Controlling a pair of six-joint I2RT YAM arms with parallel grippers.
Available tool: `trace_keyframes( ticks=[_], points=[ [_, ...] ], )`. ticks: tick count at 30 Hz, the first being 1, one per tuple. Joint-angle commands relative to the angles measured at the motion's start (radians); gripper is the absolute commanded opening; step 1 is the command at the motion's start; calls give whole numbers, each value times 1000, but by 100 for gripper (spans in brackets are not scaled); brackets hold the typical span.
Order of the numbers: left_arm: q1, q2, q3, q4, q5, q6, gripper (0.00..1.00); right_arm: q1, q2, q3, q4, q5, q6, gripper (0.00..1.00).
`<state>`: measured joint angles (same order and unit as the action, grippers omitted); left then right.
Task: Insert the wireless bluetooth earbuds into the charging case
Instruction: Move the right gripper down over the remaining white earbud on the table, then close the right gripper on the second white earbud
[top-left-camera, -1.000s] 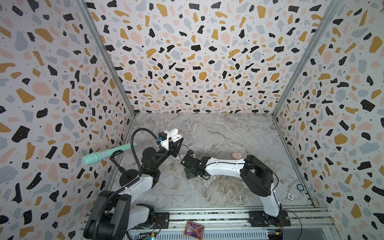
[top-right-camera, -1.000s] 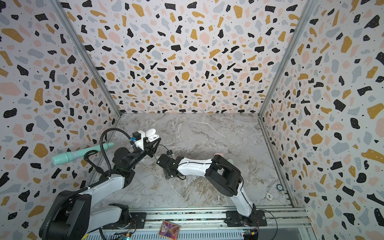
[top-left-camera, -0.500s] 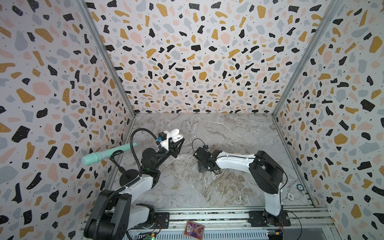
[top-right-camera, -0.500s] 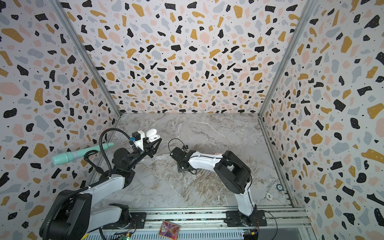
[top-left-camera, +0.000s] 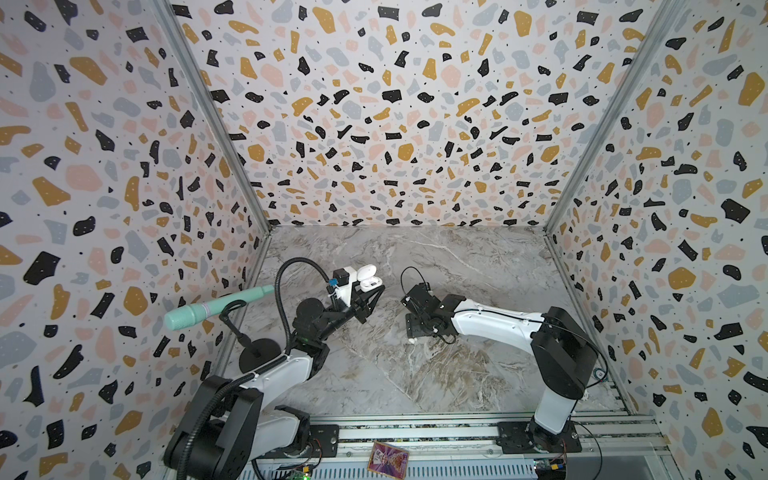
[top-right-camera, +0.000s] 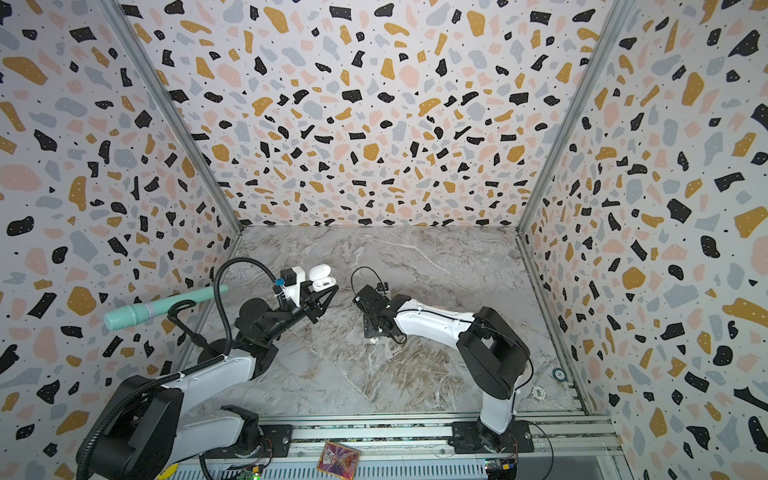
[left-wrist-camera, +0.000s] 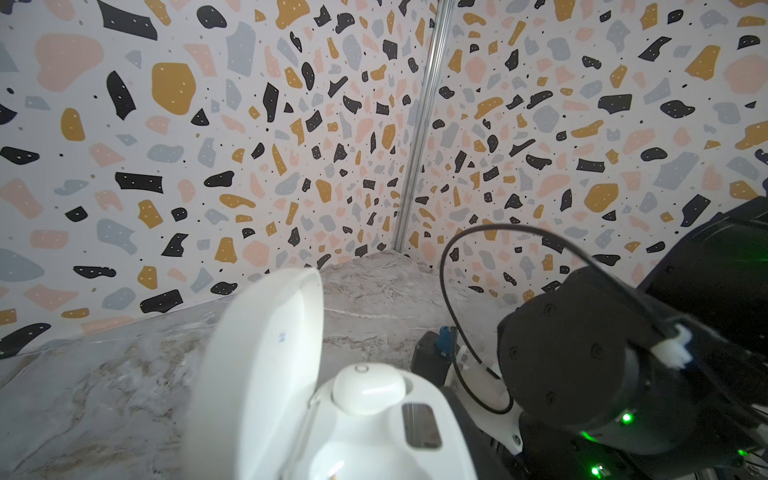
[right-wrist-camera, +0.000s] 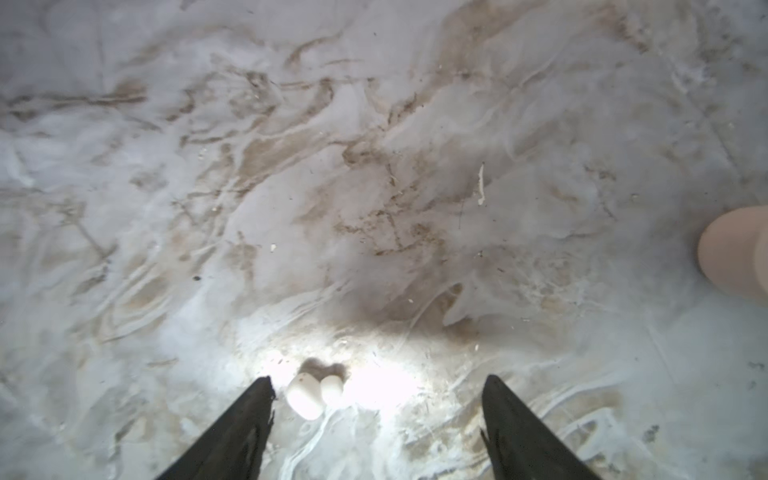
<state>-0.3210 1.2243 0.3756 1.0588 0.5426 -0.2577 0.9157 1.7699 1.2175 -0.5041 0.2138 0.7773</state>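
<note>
1. My left pincer (top-left-camera: 369, 289) is clamped tight on the charging case (top-left-camera: 369, 279), held up off the marble table (top-left-camera: 478, 257), over its left half.
2. The lid is swung open and stands up. The left wrist view shows the case (left-wrist-camera: 374, 440) up close, with one white earbud (left-wrist-camera: 368, 388) seated in its well.
3. I can't make out whether the well beside it is filled; it sits at the blurred edge of that view.
4. My right pincer (right-wrist-camera: 379, 380) points down at the table, its two black fingers (right-wrist-camera: 245, 428) spread wide with nothing between them in a grip.
5. There's the loose earbud (right-wrist-camera: 307, 397): white, lying on the marble between my right fingers, just beside one and well apart from the other. It touches neither.
6. In both top views that earbud (top-left-camera: 412, 340) lies around the middle of the table, right under the right pincer (top-left-camera: 422, 332).
7. A pale pink rounded thing (right-wrist-camera: 735, 253) shows at the edge of the right wrist view, resting on the table.
8. A mint microphone (top-left-camera: 216, 307) stands on its holder by the left edge.
</note>
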Motion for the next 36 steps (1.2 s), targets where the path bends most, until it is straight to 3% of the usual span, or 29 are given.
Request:
trace_keyframes(
  ticks=[1,11,15,23,30,36],
  points=[
    [-1,-5,6,34,10,18,17,7,-17,-8,14,-48,-2,81],
    [-3,-5,9,26,11,22,17,12,123,76,-52,-9,-38,82],
    [-3,-6,8,26,11,24,17,12,111,53,-12,-2,-58,83],
    [-1,-2,11,21,13,23,17,9,120,60,37,-94,-96,82],
    [-2,-3,11,19,13,23,17,-5,129,47,114,-251,-126,79],
    [-2,-5,11,17,13,23,17,-9,153,50,116,-299,-130,77]
  ],
)
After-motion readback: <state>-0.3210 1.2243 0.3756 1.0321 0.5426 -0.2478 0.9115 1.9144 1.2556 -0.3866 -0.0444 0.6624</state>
